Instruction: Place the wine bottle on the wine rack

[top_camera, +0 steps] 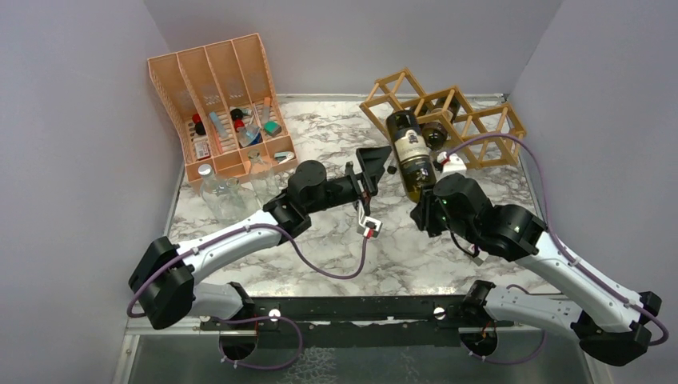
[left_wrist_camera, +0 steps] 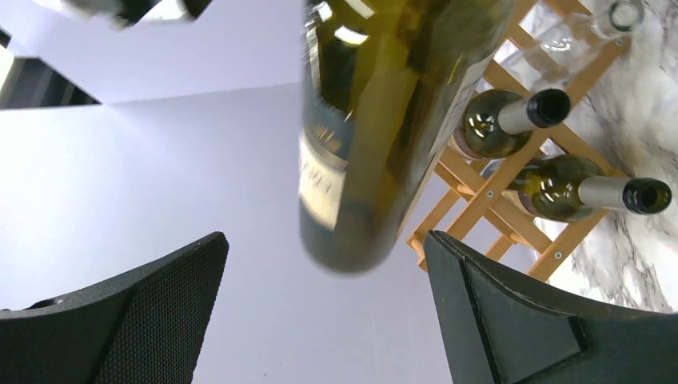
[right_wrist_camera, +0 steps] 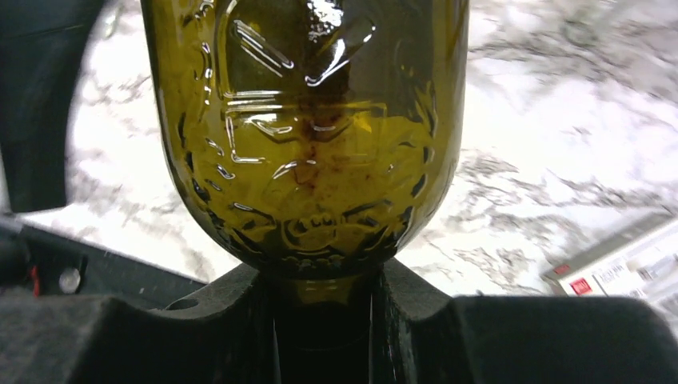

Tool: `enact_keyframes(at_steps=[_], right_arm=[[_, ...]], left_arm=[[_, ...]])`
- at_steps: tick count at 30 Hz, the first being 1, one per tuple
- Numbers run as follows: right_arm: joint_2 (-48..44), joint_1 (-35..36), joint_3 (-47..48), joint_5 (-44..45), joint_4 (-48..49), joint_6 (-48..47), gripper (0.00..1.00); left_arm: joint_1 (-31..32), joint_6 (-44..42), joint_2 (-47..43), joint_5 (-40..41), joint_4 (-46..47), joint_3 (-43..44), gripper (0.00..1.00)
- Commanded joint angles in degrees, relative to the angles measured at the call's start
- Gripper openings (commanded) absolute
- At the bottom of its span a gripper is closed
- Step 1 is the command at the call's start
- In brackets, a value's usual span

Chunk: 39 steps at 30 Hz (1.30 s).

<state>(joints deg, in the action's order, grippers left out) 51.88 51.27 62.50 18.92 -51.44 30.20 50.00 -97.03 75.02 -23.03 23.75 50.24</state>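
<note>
Right claw (top_camera: 425,198) around one wine bottle (top_camera: 412,152); one wine rack (top_camera: 468,126) nearby.

We see the wine bottle (top_camera: 412,156) in glossy green glass, the wine rack (top_camera: 472,120) in pale wood, left fingers (left_wrist_camera: 152,320) matt black.

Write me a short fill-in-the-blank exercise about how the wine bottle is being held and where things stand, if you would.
1. The right gripper holds the wine bottle by its ____.
2. The left gripper is ____, with its jaws not touching the glass.
3. The wine rack stands at the table's far ____ side.
4. The orange-pink organiser stands at the far ____ corner.

Missing words: neck; open; right; left.
</note>
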Motion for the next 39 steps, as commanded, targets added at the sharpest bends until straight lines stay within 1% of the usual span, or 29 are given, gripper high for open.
enact_keyframes(at_steps=[1,4,7,9,10,12,14,15,16,19,23,27,32,36,39], right_arm=[[-1.83,-0.38,3.33,16.2,-1.35,8.13,0.01],[-0.58,-0.38,4.32,22.61,-7.4,13.99,0.01],[0.39,-0.38,5.36,26.64,-12.91,19.22,0.01],[0.21,-0.38,4.91,26.82,-12.91,19.47,0.01],[0.0,-0.38,4.53,26.36,-12.19,19.35,0.01],[-0.3,-0.38,3.49,24.52,-10.02,18.29,0.01],[-0.48,-0.38,2.58,22.01,-7.09,17.06,0.01],[-0.49,-0.38,2.21,20.55,-5.38,16.57,0.01],[-0.48,-0.38,1.74,19.23,-3.56,16.17,0.01],[0.57,-0.38,0.45,15.13,2.75,15.13,0.01],[5.31,-0.38,-0.35,10.12,11.46,15.64,0.01],[12.72,-0.38,-0.32,7.82,19.5,19.02,0.01],[22.91,-0.4,2.2,8.94,25.91,24.3,0.01],[30.26,-0.42,5.24,13.64,25.86,30.01,0.01],[35.06,-0.42,7.54,16.74,24.65,35.43,0.01]], left_arm=[[0.43,10.42,-3.13,1.29,5.5,0.0,0.99],[0.38,22.78,-4.35,5.34,9.16,-0.21,0.99],[-0.29,34.67,-5.71,7.43,13.31,-2.35,0.99],[-0.38,40.73,-6.16,9.76,13.81,-3.37,0.99],[-0.45,45.97,-6.24,12.1,14.32,-3.45,0.99],[-0.49,59.57,-5.86,21.3,14.81,-2.25,0.99],[-0.5,72.83,-5.17,34.05,14.15,0.11,0.99],[-0.58,77.26,-5.05,38.47,13.19,0.87,0.99],[-0.6,79.51,-5.13,41.22,12.0,1.28,0.99],[-0.71,84.57,-6.23,46.17,9.34,1.41,0.99],[-1.45,91.01,-8.4,46.3,0.6,4.89,0.99],[-1.53,93.36,-10.92,47.24,-6.19,7.35,0.99],[-1.57,92.67,-14.11,51.35,-12.06,8.96,0.99],[-1.5,91.19,-16.42,52.94,-14.07,9.77,0.99],[-1.63,90.65,-17.58,53.13,-13.39,9.43,0.99]])
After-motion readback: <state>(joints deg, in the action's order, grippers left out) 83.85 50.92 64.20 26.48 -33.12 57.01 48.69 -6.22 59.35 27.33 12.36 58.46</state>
